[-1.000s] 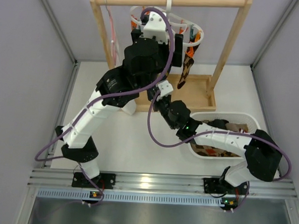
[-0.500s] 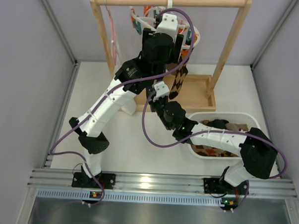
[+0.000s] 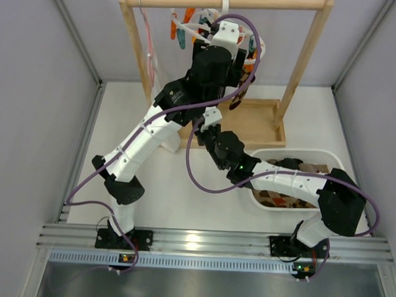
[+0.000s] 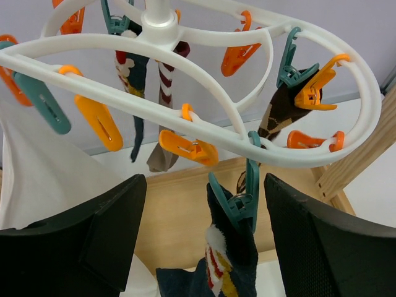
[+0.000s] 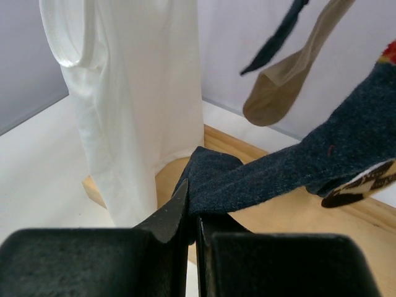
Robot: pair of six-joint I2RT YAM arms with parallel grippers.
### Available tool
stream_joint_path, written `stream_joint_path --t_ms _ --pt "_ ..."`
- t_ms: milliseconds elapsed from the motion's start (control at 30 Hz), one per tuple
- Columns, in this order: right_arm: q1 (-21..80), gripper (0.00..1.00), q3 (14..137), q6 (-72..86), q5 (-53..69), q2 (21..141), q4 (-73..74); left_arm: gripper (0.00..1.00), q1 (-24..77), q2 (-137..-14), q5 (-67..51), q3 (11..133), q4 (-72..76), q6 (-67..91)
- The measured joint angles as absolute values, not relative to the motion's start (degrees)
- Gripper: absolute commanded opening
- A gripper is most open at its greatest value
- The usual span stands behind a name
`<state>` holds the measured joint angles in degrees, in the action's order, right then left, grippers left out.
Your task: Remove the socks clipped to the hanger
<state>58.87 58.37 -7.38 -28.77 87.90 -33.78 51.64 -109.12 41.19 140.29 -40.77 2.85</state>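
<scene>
Within the last second the left pincer (image 4: 205, 198) has come down at the white plastic oval-loop peg hanger (image 4: 159, 13) on the rail. It now stands spread on either side of the teal plastic clothespin (image 4: 238, 201) that holds the dark navy patterned sock (image 4: 229, 266). The hanger seems to have swung slightly. Lower down, the right pincer (image 5: 192, 223) stays pinched on that sock's toe, stretching it. The clip looks ready for squeezing, and other socks remain clipped.

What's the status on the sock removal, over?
Left gripper open, either side of the teal clip. Right gripper shut on navy sock at the toe. Sock not yet unclipped from hanger. White cloth hangs beside.
</scene>
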Motion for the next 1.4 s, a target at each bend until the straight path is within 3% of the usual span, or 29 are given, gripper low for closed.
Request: stream_joint_path --t_ms 333,533,700,900,1000,1033,1100,1133,1233,1267,1333,1367,1400 --pt "59.9 0.00 59.5 -7.5 -28.5 88.4 -32.5 0.68 51.6 -110.8 41.6 140.9 -40.7 1.5" --pt "60.1 0.00 60.1 -7.5 -28.3 88.8 -31.9 0.49 51.6 -111.8 41.6 140.9 -40.8 1.2" --pt "60.3 0.00 60.1 -7.5 -28.3 88.8 -31.7 0.20 51.6 -112.1 41.9 141.6 -40.7 0.6" --pt "60.3 0.00 57.7 -7.2 -28.4 88.4 -33.1 0.16 51.6 -112.1 41.8 141.9 -40.8 -0.2" --pt "60.3 0.00 52.5 -5.8 -28.8 87.0 -33.2 0.24 51.5 -112.1 41.6 141.9 -40.8 -0.2" --pt "60.3 0.00 50.6 -5.2 -29.1 86.0 -32.5 0.34 51.4 -112.1 41.5 141.8 -40.7 -0.2" --pt "60.3 0.00 47.2 -3.2 -29.7 82.9 -30.7 0.42 51.4 -111.9 41.4 140.9 -40.3 0.2" --pt "60.3 0.00 45.6 -1.9 -29.8 80.2 -27.8 0.51 51.3 -111.6 41.4 139.9 -39.8 0.7" --pt "60.4 0.00 41.9 2.2 -29.9 68.3 -18.5 0.61 50.7 -109.3 40.7 134.9 -39.6 3.0" --pt "60.4 0.00 41.5 3.5 -30.0 63.7 -14.9 0.71 50.6 -108.4 40.4 133.3 -39.9 3.6" --pt "60.4 0.00 41.5 5.8 -30.7 55.8 -9.2 0.77 50.3 -106.8 39.8 130.5 -40.2 5.0" --pt "60.4 0.00 41.6 7.1 -31.4 51.8 -5.9 0.98 50.2 -106.0 39.4 129.4 -40.4 5.9" --pt "60.4 0.00 41.7 8.3 -32.2 48.6 -2.7 0.98 50.1 -105.2 38.9 128.3 -40.4 6.1"
